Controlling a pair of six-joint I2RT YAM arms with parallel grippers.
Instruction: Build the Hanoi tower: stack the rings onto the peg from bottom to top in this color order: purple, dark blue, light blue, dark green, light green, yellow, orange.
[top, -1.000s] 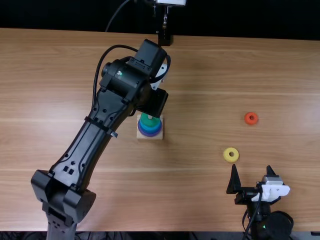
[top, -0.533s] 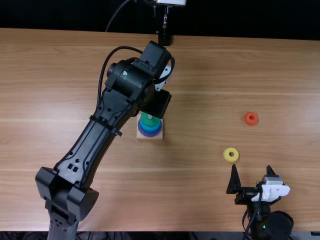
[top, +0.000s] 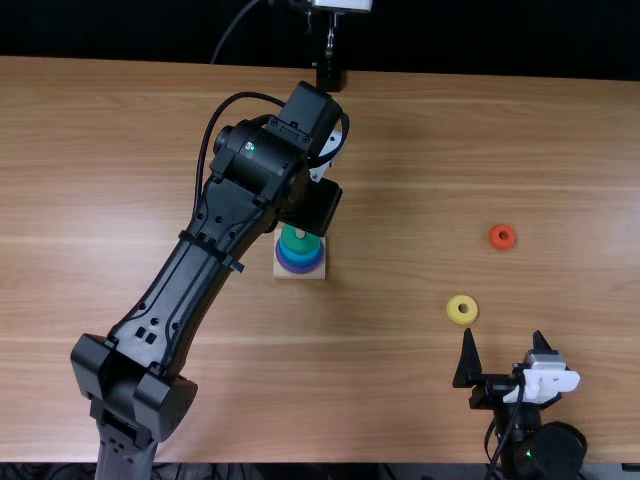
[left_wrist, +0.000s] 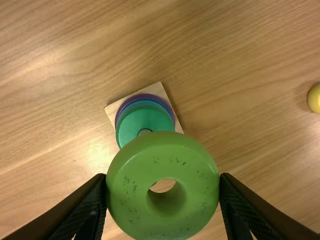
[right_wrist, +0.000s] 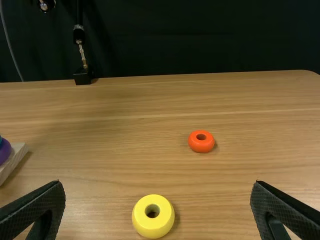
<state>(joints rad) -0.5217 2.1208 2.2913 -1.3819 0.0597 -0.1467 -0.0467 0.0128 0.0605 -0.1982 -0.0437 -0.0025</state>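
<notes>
My left gripper (top: 314, 206) hangs over the far edge of the wooden base (top: 299, 277) in the top view. In its wrist view, the left gripper (left_wrist: 163, 187) is shut on the light green ring (left_wrist: 127, 182), which partly covers the stack. Purple (top: 300, 270), blue and dark green (left_wrist: 142, 122) rings sit on the peg (left_wrist: 144, 132), dark green uppermost. The right gripper (top: 504, 336), also seen between its fingertips (right_wrist: 59, 192) as the right gripper (right_wrist: 157, 192), stands open, just nearer than the yellow ring (top: 462, 310). Farther off lies the orange ring (top: 502, 237).
The left arm crosses the left half of the table (top: 390, 390) up to the stack. A black stand (top: 331, 76) is at the table's far edge. Both loose rings lie right of the wooden base.
The left arm has shifted slightly to the right with its gripper, then stayed nearly still. The right arm, the stack and the loose rings have kept their places.
</notes>
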